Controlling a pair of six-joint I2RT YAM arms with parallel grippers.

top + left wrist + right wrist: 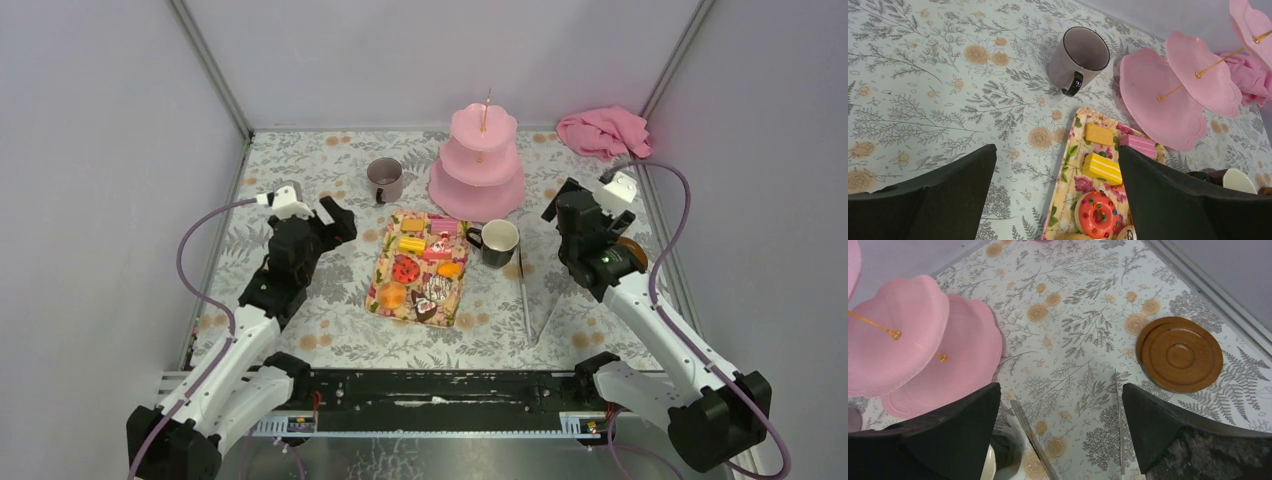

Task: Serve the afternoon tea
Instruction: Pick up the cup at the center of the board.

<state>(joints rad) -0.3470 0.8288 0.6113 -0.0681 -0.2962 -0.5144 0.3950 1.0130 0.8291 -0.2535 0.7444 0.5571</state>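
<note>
We judge serving not yet begun; both pairs of jaws stand spread, empty. Toy cakes [405, 268] lie on the floral tray [383, 268], frame centre. Next we should lift one onto the pink stand [478, 185] above.

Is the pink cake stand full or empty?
Empty. All three levels of the stand look bare, and the cakes lie on the flowery tray.

Pink cloth [603, 131], floral tray [1066, 175], wooden saucer [1180, 354], perhaps tongs [523, 290].
</note>
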